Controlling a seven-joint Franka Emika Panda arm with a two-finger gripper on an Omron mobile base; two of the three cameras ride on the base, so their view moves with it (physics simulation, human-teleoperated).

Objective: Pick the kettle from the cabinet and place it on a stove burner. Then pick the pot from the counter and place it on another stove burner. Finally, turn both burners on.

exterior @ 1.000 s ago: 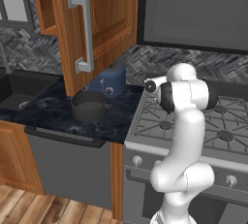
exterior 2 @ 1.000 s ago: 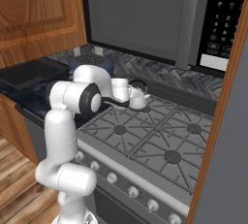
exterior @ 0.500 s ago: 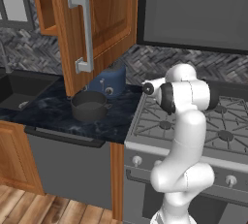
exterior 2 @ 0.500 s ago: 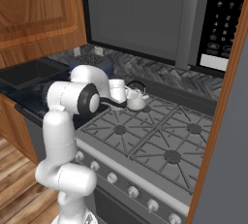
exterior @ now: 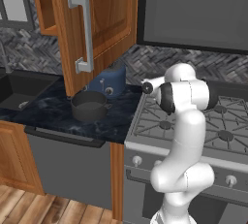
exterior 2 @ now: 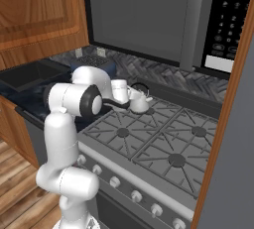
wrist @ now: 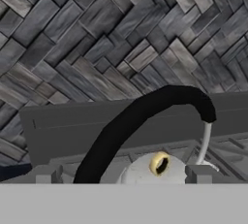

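Note:
The white kettle stands upright on the rear left burner of the grey stove. My gripper hangs just left of it, open and holding nothing. In the hand view the kettle's lid with its gold knob and the black arched handle lie close ahead, and my gripper has a tip on each side of them. The dark grey pot sits on the marbled counter below the open door of the wooden cabinet.
A blue toaster stands behind the pot against the tiled wall. A black sink lies at the counter's left end. Round knobs line the stove front. A microwave panel hangs above at the right.
The hand has drawn back a little to the left, away from the kettle. The jaws have stayed open and the kettle has moved slightly to the left.

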